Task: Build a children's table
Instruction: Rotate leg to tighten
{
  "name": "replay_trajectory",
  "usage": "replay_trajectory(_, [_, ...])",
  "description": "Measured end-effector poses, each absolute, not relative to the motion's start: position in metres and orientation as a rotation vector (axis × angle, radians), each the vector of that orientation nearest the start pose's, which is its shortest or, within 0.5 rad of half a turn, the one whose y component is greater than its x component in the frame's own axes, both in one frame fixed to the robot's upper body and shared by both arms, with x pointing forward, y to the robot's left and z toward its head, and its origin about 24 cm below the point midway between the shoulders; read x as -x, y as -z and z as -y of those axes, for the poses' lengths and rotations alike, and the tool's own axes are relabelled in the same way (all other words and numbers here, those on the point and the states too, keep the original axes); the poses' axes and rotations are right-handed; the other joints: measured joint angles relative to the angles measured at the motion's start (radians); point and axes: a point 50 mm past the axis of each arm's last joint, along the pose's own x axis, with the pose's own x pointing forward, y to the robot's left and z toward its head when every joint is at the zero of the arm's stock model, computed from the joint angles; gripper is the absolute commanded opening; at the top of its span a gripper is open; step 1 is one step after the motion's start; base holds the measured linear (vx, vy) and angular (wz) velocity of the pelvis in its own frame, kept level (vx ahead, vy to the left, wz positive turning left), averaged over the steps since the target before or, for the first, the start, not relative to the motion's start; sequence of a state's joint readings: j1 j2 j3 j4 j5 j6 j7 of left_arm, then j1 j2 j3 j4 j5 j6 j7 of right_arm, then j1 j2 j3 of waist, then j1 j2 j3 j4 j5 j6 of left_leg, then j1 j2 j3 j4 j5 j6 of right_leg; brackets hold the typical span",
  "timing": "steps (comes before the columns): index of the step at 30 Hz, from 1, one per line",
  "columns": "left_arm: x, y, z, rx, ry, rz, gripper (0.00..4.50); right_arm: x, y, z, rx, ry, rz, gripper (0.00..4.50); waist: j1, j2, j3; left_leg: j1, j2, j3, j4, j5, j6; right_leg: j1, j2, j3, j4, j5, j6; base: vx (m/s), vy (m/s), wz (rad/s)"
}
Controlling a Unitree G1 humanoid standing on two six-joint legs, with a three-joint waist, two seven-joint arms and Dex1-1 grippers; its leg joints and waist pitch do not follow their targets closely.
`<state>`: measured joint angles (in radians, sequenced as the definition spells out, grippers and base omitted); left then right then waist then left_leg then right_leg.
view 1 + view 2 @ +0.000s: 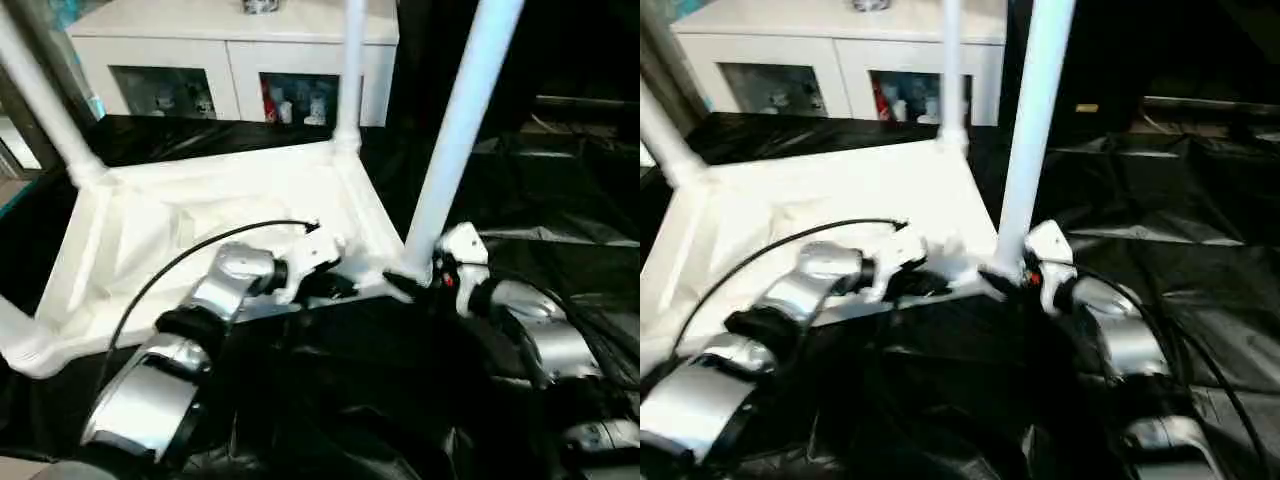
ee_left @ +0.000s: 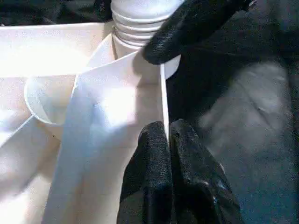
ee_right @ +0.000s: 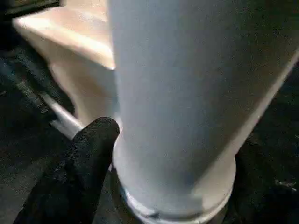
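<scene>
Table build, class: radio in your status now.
Left claw shut on the table rim. Right claw around the base of the near leg, grip unclear. Table upside down, nothing blocking.

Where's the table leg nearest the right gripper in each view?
Left eye view: leg, right of centre, rising from near corner.
Right eye view: leg, centre.
Left wrist view: its ribbed base, top edge.
Right wrist view: leg, close up.
Shared landmark: the right gripper's black finger against the base.

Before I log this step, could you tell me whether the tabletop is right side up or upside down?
Upside down: the tabletop shows its ribbed underside, and legs rise upward from its corner sockets.
</scene>
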<state>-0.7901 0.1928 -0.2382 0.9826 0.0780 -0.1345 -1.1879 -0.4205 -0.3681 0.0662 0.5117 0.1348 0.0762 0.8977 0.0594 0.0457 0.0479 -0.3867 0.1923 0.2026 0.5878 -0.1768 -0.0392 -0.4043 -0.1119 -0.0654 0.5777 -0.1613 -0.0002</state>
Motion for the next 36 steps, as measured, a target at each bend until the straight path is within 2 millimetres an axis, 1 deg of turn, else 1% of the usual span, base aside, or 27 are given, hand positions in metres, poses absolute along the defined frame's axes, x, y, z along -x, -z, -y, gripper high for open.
replay_trajectory(1, [-0.336,-0.052,-0.097,-0.377,1.417,-0.358,0.00,-0.308,-0.045,0.177,0.164,-0.925,-0.280,3.50,0.002,0.000,0.000,0.000,0.000,0.000,0.000,0.000,0.000,0.000,0.000,0.000,0.000,0.000,0.000,0.000,0.000,0.00])
replay_trajectory(3, [-0.333,-0.051,-0.100,-0.370,1.463,-0.370,0.00,-0.300,-0.045,0.181,0.170,-0.995,-0.295,3.50,0.006,0.000,0.000,0.000,0.000,0.000,0.000,0.000,0.000,0.000,0.000,0.000,0.000,0.000,0.000,0.000,0.000,0.00])
replay_trajectory(5, [-0.330,-0.050,-0.103,-0.360,1.492,-0.380,0.00,-0.296,-0.046,0.181,0.168,-1.046,-0.308,3.50,0.008,0.000,0.000,0.000,0.000,0.000,0.000,0.000,0.000,0.000,0.000,0.000,0.000,0.000,0.000,0.000,0.000,0.00])
replay_trajectory(12, [-0.329,-0.050,-0.109,-0.366,1.513,-0.394,0.00,-0.291,-0.046,0.183,0.152,-1.097,-0.327,3.50,0.015,0.000,0.000,0.001,0.000,0.000,0.001,0.000,0.000,0.001,0.000,0.001,0.001,0.000,0.000,0.000,0.000,0.00])
replay_trajectory(13, [-0.329,-0.050,-0.108,-0.367,1.515,-0.393,0.00,-0.290,-0.046,0.183,0.153,-1.102,-0.328,3.35,0.016,0.000,0.000,0.001,0.000,0.000,0.001,0.000,0.000,0.001,0.000,0.001,0.001,0.000,0.000,0.000,0.000,0.00])
replay_trajectory(15, [-0.328,-0.051,-0.109,-0.368,1.517,-0.392,0.00,-0.290,-0.047,0.184,0.143,-1.104,-0.331,3.18,0.019,0.000,0.000,0.001,0.000,0.000,0.001,0.000,0.000,0.001,0.000,0.001,0.001,0.000,0.000,0.000,0.000,0.00])
replay_trajectory(17, [-0.328,-0.051,-0.109,-0.368,1.522,-0.395,0.00,-0.290,-0.046,0.184,0.133,-1.104,-0.336,3.15,0.023,0.000,0.000,0.001,0.000,0.000,0.001,0.000,0.000,0.000,0.000,0.000,0.001,0.000,0.000,0.000,0.000,0.00])
replay_trajectory(18, [-0.328,-0.051,-0.110,-0.369,1.522,-0.394,0.00,-0.290,-0.046,0.184,0.129,-1.105,-0.338,3.06,0.025,0.000,0.000,0.001,0.000,0.000,0.001,0.000,0.000,0.000,0.000,0.000,0.001,0.000,0.000,0.000,0.000,0.00])
replay_trajectory(19, [-0.328,-0.051,-0.110,-0.370,1.523,-0.394,0.00,-0.289,-0.046,0.183,0.123,-1.106,-0.339,2.85,0.027,0.000,0.000,0.001,0.000,0.000,0.001,0.000,0.000,0.000,0.000,0.001,0.001,0.000,0.000,0.000,0.000,0.00])
replay_trajectory(24, [-0.328,-0.050,-0.109,-0.372,1.511,-0.391,0.00,-0.288,-0.042,0.179,0.088,-1.081,-0.336,2.75,0.028,0.000,0.000,0.001,0.000,0.000,0.001,0.000,0.000,0.000,0.000,0.001,0.001,0.000,0.000,0.000,0.000,0.00])
replay_trajectory(27, [-0.331,-0.049,-0.106,-0.388,1.447,-0.380,0.00,-0.293,-0.037,0.172,0.076,-0.971,-0.321,2.73,0.022,-0.001,-0.001,0.004,0.000,0.000,0.001,0.000,-0.001,0.002,0.000,0.001,0.002,0.000,0.000,0.000,0.000,0.00])
replay_trajectory(28, [-0.334,-0.048,-0.104,-0.393,1.403,-0.376,0.00,-0.298,-0.034,0.170,0.067,-0.897,-0.312,2.73,0.017,-0.002,-0.001,0.005,0.000,0.000,0.001,0.000,-0.001,0.003,0.000,0.001,0.002,0.000,0.000,0.000,0.000,0.00])
replay_trajectory(29, [-0.335,-0.048,-0.102,-0.394,1.383,-0.376,0.00,-0.300,-0.033,0.168,0.059,-0.864,-0.309,2.73,0.014,-0.003,-0.002,0.006,0.000,0.000,0.001,0.000,-0.001,0.003,0.000,0.001,0.001,0.000,0.001,0.000,0.000,0.00])
replay_trajectory(30, [-0.337,-0.047,-0.100,-0.389,1.352,-0.378,0.00,-0.305,-0.032,0.167,0.060,-0.805,-0.305,2.73,0.005,-0.003,-0.002,0.007,0.000,0.000,0.001,0.000,-0.001,0.004,0.000,0.001,0.000,-0.003,0.006,0.000,0.000,0.00])
replay_trajectory(31, [-0.339,-0.046,-0.095,-0.378,1.320,-0.381,0.00,-0.309,-0.030,0.164,0.045,-0.745,-0.301,2.73,-0.001,-0.004,-0.002,0.008,-0.001,0.000,0.001,0.000,-0.001,0.005,0.000,0.002,-0.001,-0.004,0.006,0.000,0.000,0.00])
replay_trajectory(33, [-0.343,-0.045,-0.084,-0.377,1.255,-0.380,0.00,-0.318,-0.028,0.159,0.019,-0.613,-0.295,2.73,-0.007,-0.005,-0.001,0.008,-0.002,-0.001,0.001,0.000,-0.001,0.006,-0.001,0.002,-0.002,-0.004,0.007,0.000,0.000,0.00])
replay_trajectory(34, [-0.346,-0.044,-0.075,-0.374,1.204,-0.377,0.00,-0.325,-0.027,0.154,0.000,-0.513,-0.294,2.73,-0.011,-0.005,-0.001,0.008,-0.002,-0.001,0.002,0.000,-0.001,0.006,-0.001,0.002,-0.003,-0.004,0.007,-0.052,0.013,-0.03])
replay_trajectory(36, [-0.348,-0.044,-0.065,-0.382,1.150,-0.376,0.00,-0.333,-0.028,0.150,-0.011,-0.407,-0.300,2.73,-0.018,-0.004,-0.001,0.008,-0.003,-0.003,0.002,0.000,-0.001,0.007,-0.001,0.001,-0.006,-0.005,0.008,-0.026,0.006,-0.02])
